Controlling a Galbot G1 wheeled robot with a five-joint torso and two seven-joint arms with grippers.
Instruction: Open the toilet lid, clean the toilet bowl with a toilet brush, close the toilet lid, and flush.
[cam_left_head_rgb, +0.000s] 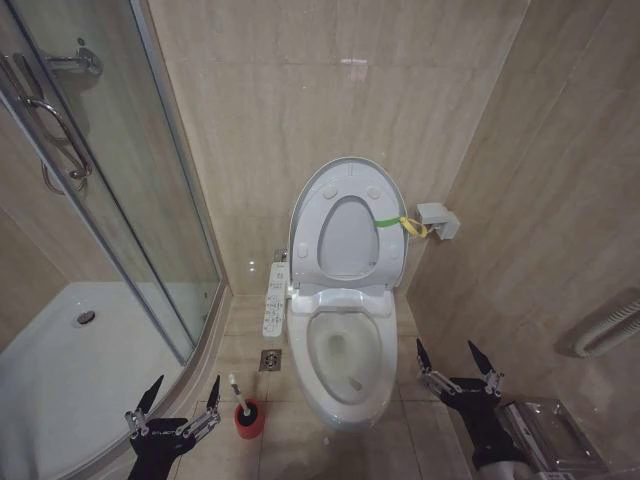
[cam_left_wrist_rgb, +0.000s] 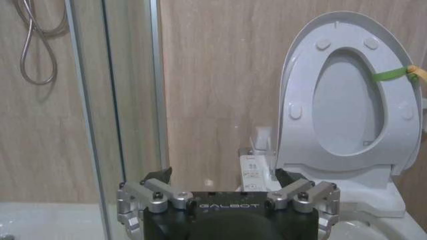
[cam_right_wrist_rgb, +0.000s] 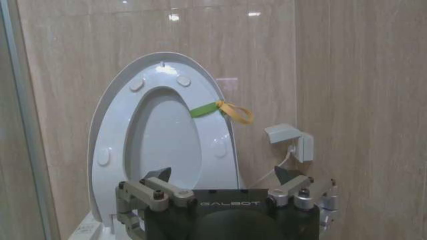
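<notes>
The toilet lid (cam_left_head_rgb: 345, 235) stands upright against the back wall, with the ring seat raised against it and a yellow-green strap (cam_left_head_rgb: 400, 222) at its edge. Below it the toilet bowl (cam_left_head_rgb: 300, 350) is uncovered. The toilet brush (cam_left_head_rgb: 238, 390) stands in its red cup holder (cam_left_head_rgb: 248, 418) on the floor, left of the bowl. My left gripper (cam_left_head_rgb: 186, 388) hangs open just left of the brush, apart from it. My right gripper (cam_left_head_rgb: 447, 352) is open to the right of the bowl. Each wrist view looks past open fingers, the left gripper (cam_left_wrist_rgb: 223, 175) and the right gripper (cam_right_wrist_rgb: 222, 172), toward the lid (cam_left_wrist_rgb: 350, 105) (cam_right_wrist_rgb: 167, 140).
A glass shower door (cam_left_head_rgb: 120, 200) and white shower tray (cam_left_head_rgb: 60, 370) stand close on the left. A control panel (cam_left_head_rgb: 274, 297) sits beside the bowl, near a floor drain (cam_left_head_rgb: 271, 359). On the right are a wall socket (cam_left_head_rgb: 437, 221), a grab bar (cam_left_head_rgb: 608, 325) and a clear box (cam_left_head_rgb: 545, 430).
</notes>
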